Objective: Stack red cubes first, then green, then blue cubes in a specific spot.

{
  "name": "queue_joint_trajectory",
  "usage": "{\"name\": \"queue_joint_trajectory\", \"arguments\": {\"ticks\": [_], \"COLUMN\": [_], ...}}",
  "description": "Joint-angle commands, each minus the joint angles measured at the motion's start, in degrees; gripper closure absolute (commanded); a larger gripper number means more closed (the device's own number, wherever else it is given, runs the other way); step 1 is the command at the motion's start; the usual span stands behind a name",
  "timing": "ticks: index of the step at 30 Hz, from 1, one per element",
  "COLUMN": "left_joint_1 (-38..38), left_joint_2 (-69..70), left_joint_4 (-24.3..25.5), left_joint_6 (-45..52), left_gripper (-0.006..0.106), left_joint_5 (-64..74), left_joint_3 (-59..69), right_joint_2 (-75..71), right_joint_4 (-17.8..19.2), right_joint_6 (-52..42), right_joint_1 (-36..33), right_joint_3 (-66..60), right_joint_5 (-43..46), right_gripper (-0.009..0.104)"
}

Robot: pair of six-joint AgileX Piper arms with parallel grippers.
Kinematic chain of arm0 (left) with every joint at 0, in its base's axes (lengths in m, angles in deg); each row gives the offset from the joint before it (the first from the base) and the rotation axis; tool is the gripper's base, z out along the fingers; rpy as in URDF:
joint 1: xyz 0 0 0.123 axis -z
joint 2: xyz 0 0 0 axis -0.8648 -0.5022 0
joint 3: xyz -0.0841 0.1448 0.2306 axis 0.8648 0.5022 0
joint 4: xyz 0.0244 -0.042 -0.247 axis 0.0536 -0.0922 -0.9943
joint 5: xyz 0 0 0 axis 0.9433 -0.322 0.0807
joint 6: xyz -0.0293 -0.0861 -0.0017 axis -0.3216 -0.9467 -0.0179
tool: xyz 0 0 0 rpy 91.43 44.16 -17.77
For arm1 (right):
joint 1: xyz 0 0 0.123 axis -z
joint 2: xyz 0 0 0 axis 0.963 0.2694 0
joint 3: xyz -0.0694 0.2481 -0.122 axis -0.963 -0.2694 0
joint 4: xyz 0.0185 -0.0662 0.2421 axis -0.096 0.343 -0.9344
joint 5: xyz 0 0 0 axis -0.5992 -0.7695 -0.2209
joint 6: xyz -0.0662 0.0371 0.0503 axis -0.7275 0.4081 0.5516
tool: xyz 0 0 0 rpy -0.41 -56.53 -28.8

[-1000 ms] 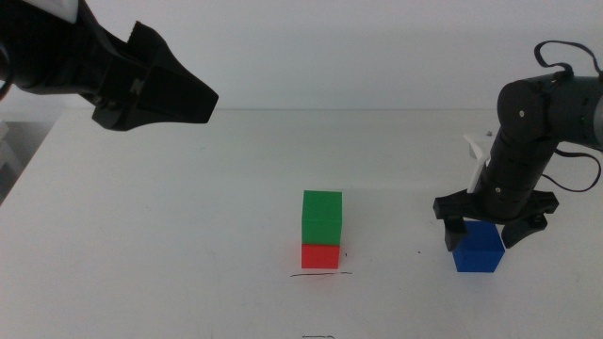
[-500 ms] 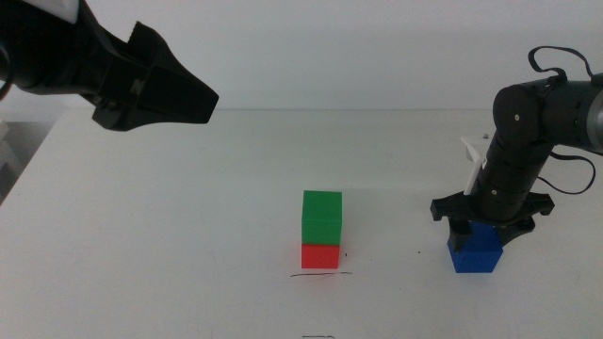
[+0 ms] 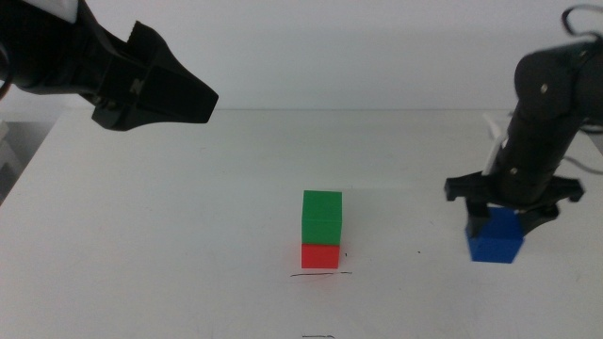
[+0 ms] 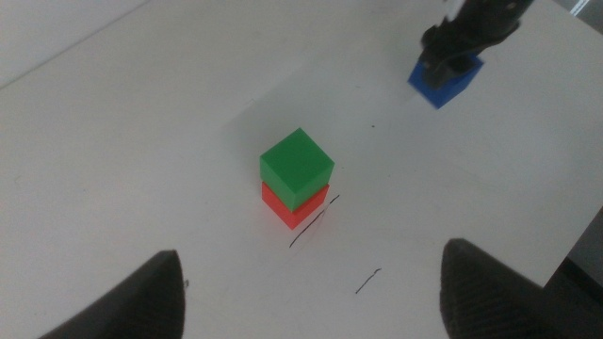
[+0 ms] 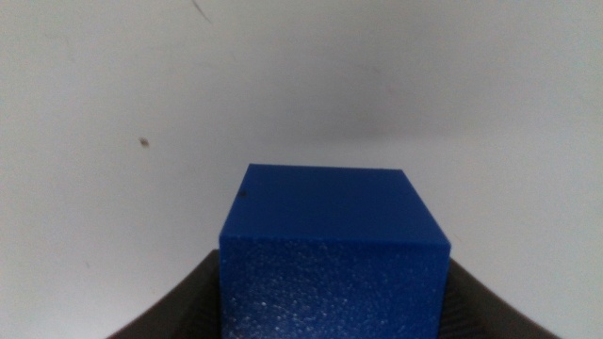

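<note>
- I count three cubes in all on the counter [image 3: 188,207].
- One red cube [image 3: 320,256].
- One green cube [image 3: 321,217].
- One blue cube [image 3: 497,240].
- I see two claws: the left claw [image 3: 193,96] and the right claw [image 3: 509,215].
- Two short pen lines [image 4: 311,226] show in my left wrist view.

middle: high, forward-down | left wrist: high, shares stack [image 3: 321,231] | right wrist: close on tabletop

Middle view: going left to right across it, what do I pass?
Left claw, raised above the table's far left → green cube stacked on the red cube, behind the pen line → right claw around the blue cube.
</note>
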Motion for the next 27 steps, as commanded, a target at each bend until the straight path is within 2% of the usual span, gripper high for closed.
{"name": "queue_joint_trajectory", "arguments": {"ticks": [1, 5, 22, 27], "left_joint_1": [0.4, 0.4, 0.4, 0.4], "left_joint_2": [1.1, 1.1, 1.1, 1.1], "left_joint_4": [-2.0, -2.0, -2.0, -2.0], "left_joint_6": [-0.7, -0.7, -0.7, -0.7], "left_gripper": [0.009, 0.009, 0.009, 0.009], "left_joint_5": [-2.6, -2.6, -2.6, -2.6], "left_joint_3": [-1.3, -1.3, -1.3, -1.3], "right_joint_2": [-3.9, -4.9, -10.9, -10.7], "right_joint_4": [2.9, 5.0, 1.7, 1.5], "right_joint_6": [1.5, 2.7, 3.0, 4.0], "right_joint_1": [-0.6, -2.2, -2.8, -5.8], "right_joint_3": [3.1, 6.1, 6.7, 9.7], "right_joint_5": [-5.1, -10.2, -10.3, -10.3], "right_gripper": [0.096, 0.096, 0.096, 0.096]}}
